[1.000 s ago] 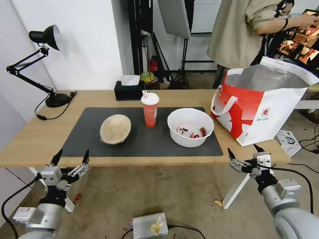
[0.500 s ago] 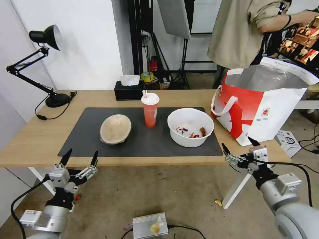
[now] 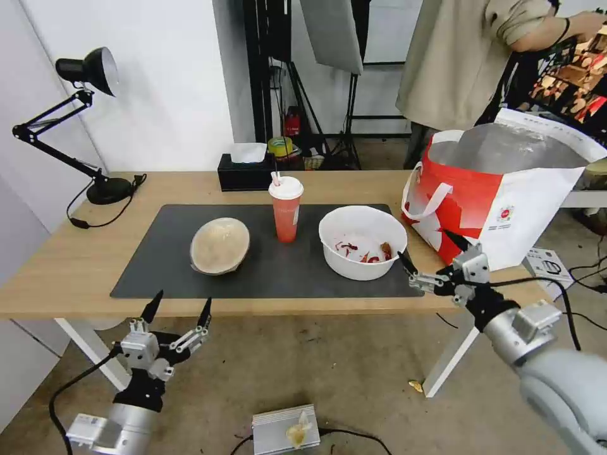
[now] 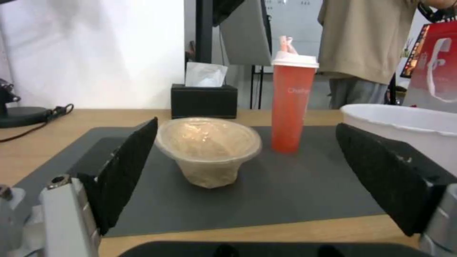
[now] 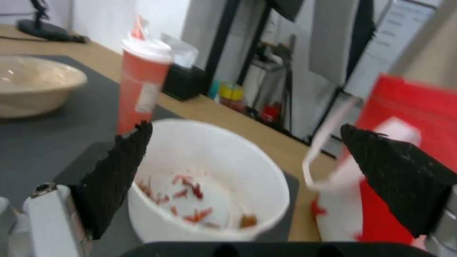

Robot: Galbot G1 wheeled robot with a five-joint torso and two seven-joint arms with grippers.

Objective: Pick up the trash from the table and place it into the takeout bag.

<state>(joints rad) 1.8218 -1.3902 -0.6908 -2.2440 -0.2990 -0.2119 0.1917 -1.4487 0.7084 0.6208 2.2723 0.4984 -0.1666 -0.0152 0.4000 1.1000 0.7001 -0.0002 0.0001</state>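
On the table [image 3: 57, 265] lies a dark grey mat carrying the trash: a beige shallow bowl [image 3: 219, 245] [image 4: 208, 150], a red paper cup with a white lid [image 3: 286, 208] [image 4: 291, 103] [image 5: 141, 85] and a white plastic bowl with red scraps [image 3: 361, 241] [image 5: 209, 178]. The red-and-white takeout bag [image 3: 499, 189] [image 5: 405, 117] stands open at the table's right end. My right gripper [image 3: 431, 258] hangs open just right of the white bowl, over the mat's corner. My left gripper [image 3: 179, 306] is open just off the table's front edge, above table height, in front of the beige bowl.
A black tissue box [image 3: 243, 169] sits at the back of the table and a black desk lamp [image 3: 82, 126] at the back left. A small white box [image 3: 547, 268] lies on the floor by the bag. A person stands behind the bag.
My right gripper has risen and moved left toward the white bowl. My left gripper has moved right and kept its height.
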